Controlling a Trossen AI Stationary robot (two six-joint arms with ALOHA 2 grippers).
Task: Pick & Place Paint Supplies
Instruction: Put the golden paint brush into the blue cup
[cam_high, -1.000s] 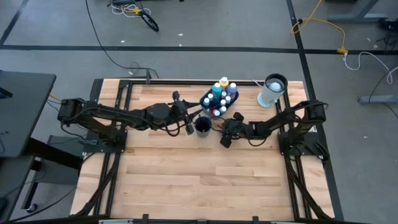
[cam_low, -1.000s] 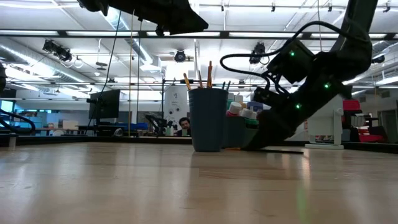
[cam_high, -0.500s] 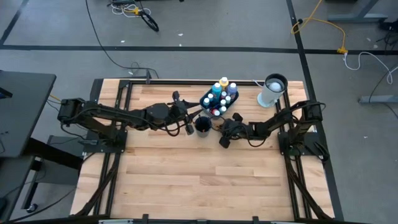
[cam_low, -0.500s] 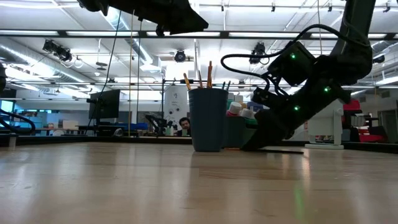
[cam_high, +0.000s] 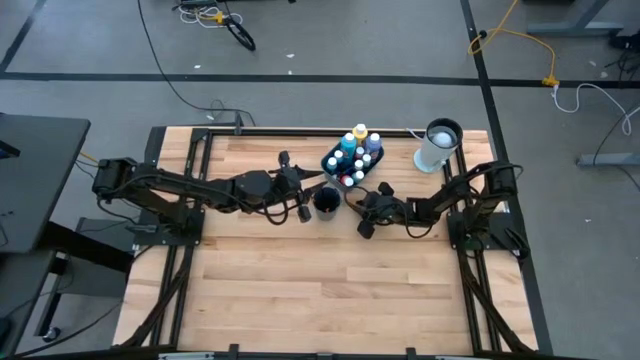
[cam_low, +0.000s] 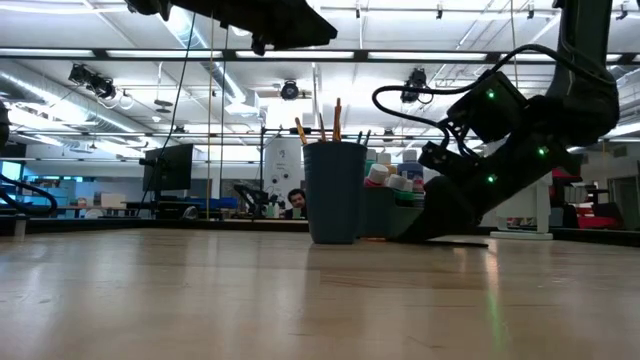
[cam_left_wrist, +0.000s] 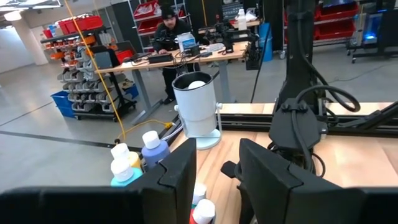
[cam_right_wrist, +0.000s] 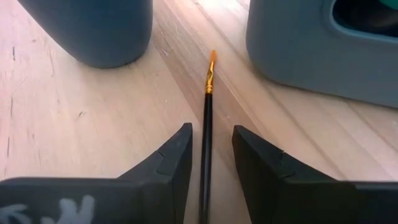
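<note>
Right now the right gripper is sitting low on the table, its fingers straddling a thin brush that is lying flat on the wood between the dark cup and the grey tray. The jaws are standing slightly apart on either side of the handle and are not pinching it yet. The danger is that such a slim handle is rolling or sliding aside as the fingers are closing, so they clamp on nothing, or that the fingertips are scraping the wood. A tilted lift could knock the bristle end against the tray wall. The left gripper is hanging over the paint bottles in the tray, partly parted and holding nothing, and its arm is crowding the cup.
</note>
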